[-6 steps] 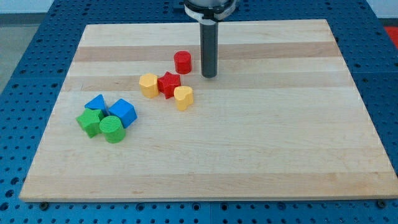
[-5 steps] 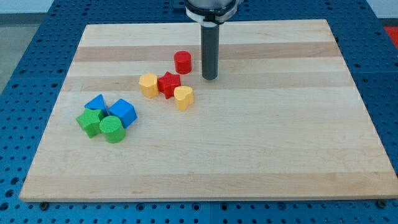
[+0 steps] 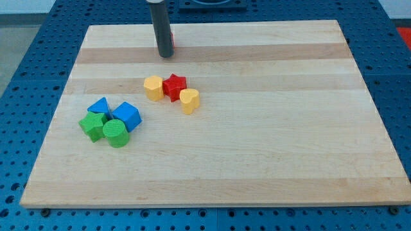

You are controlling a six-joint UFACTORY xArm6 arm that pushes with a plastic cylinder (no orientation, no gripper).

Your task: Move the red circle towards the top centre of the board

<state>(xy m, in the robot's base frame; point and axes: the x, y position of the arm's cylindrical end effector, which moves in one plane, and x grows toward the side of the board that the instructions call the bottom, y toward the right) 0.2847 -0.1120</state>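
My rod stands near the view's top, left of centre, with my tip (image 3: 166,55) on the board. The red circle (image 3: 173,42) is almost wholly hidden behind the rod; only a thin red sliver shows at the rod's right edge, near the board's top. A red star (image 3: 174,86) lies in the middle-left, between a yellow hexagon-like block (image 3: 153,87) and a yellow heart (image 3: 189,101).
At the view's left sits a cluster: a blue triangle (image 3: 99,106), a blue cube (image 3: 127,116), a green star (image 3: 94,125) and a green cylinder (image 3: 116,133). The wooden board (image 3: 270,141) rests on a blue perforated table.
My rod has moved from right of the red circle to the view's upper left. The red circle has gone up and left and is now mostly hidden behind the rod.
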